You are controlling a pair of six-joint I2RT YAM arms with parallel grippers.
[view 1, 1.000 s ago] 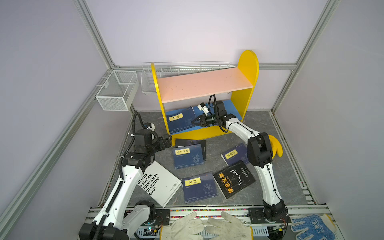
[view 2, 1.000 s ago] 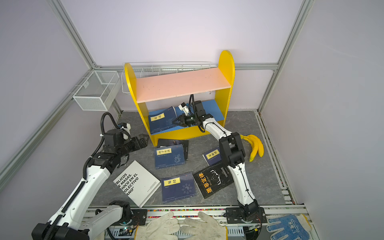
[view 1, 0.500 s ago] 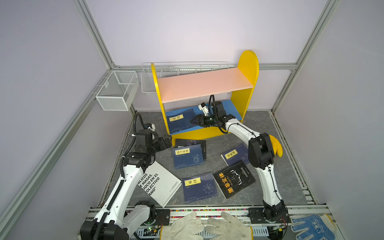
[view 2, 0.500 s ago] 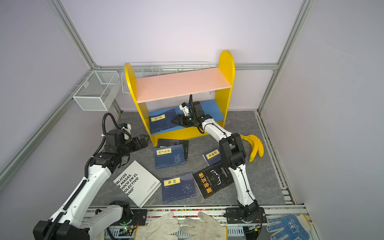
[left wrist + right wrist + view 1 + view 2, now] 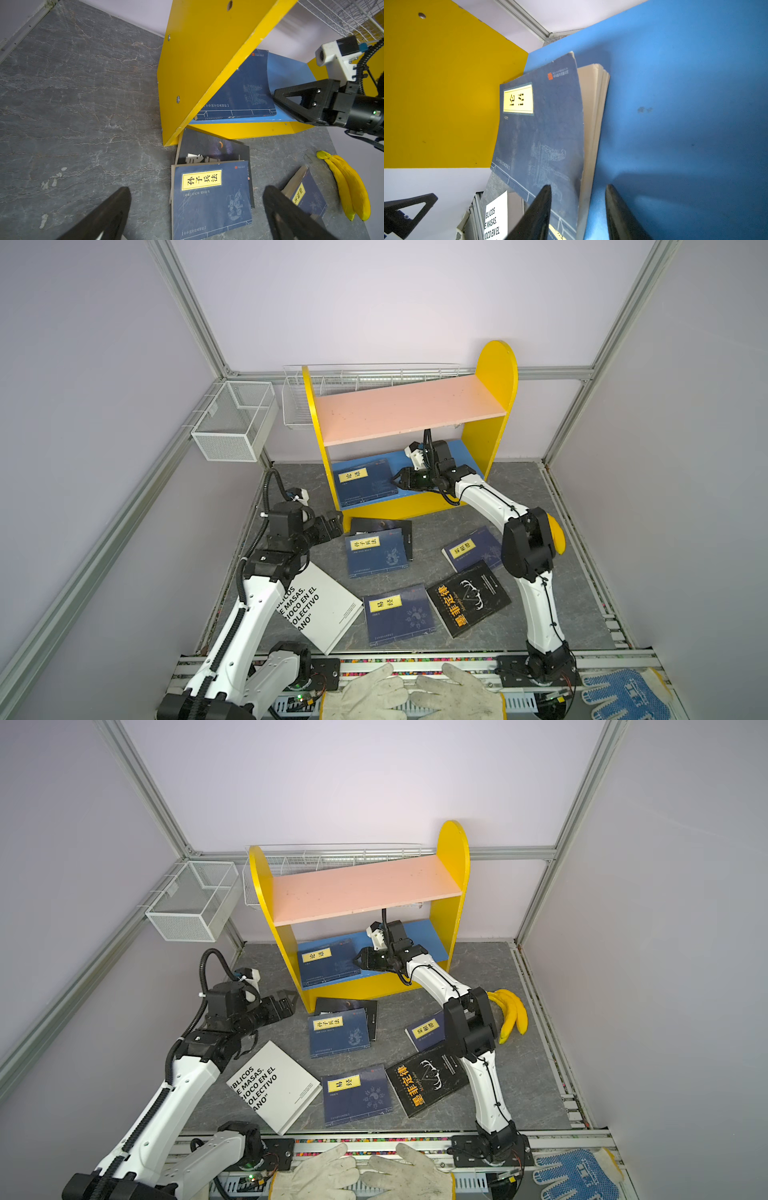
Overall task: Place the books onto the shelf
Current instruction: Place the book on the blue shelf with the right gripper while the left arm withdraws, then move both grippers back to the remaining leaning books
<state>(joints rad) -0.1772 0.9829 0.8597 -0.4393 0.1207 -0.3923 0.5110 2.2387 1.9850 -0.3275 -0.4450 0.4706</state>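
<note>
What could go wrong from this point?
1. The right gripper straddles, jaws apart, the curled edge of the navy book on the blue lower board; backing out could drag it off.
2. The open left gripper hovers close to the yellow side panel; a bump might shift the shelf.

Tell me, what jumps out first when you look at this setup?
The bright yellow shelf with its pink top board stands at the back, and the right gripper reaches into its blue lower tier at the edge of a navy book lying there. More books lie scattered on the grey floor in front, a large white book at the left, and yellow bananas at the right.
</note>
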